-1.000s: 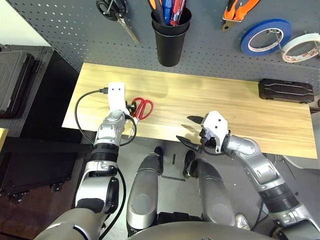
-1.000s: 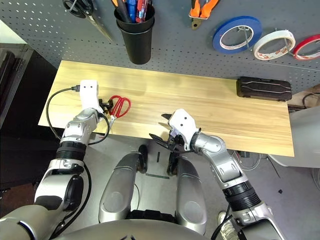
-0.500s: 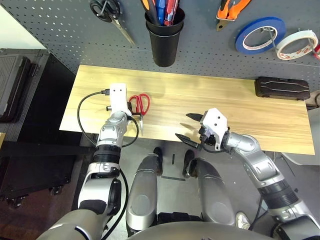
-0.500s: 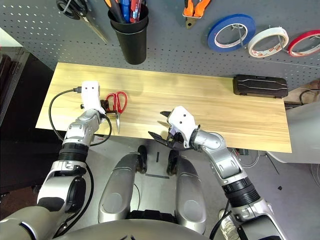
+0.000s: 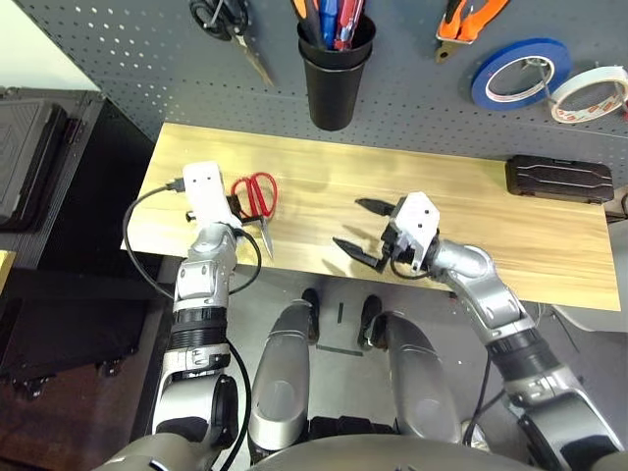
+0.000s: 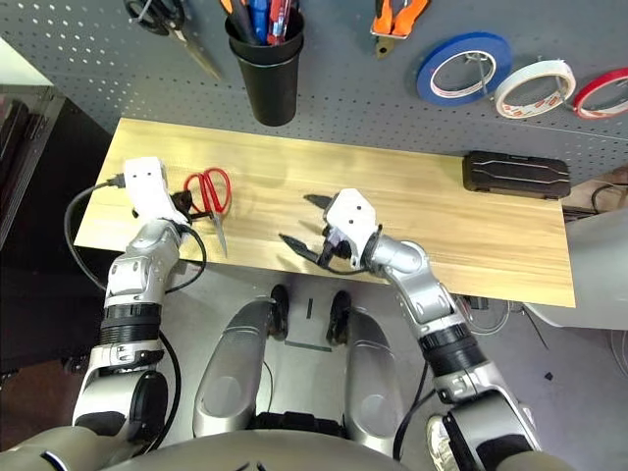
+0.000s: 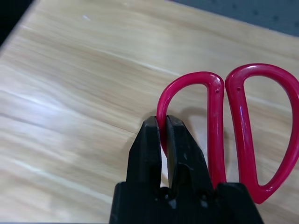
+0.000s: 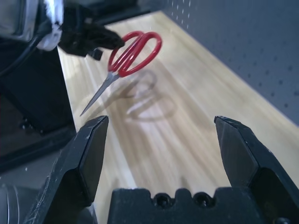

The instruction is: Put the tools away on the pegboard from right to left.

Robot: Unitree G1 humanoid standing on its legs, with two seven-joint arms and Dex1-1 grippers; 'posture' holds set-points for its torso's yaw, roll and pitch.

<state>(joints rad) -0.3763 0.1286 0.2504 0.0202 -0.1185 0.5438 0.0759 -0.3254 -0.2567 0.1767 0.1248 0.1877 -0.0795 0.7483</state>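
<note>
Red-handled scissors (image 5: 254, 199) hang above the desk's (image 5: 471, 211) left part, clamped by one handle loop in the left end effector (image 7: 162, 140), handles away from the robot and blades pointing back toward its near edge. To the right, the right end effector (image 5: 360, 227) hovers level with fingers spread wide, gripping nothing. Beyond, the pegboard (image 5: 412, 88) carries black-handled scissors (image 5: 228, 25), a black cup (image 5: 334, 69), pliers (image 5: 466, 22) and tape rolls (image 5: 520, 74).

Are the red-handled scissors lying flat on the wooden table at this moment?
No, the left claw holds the red-handled scissors in the air by one handle loop, and their shadow falls apart from them on the table.
</note>
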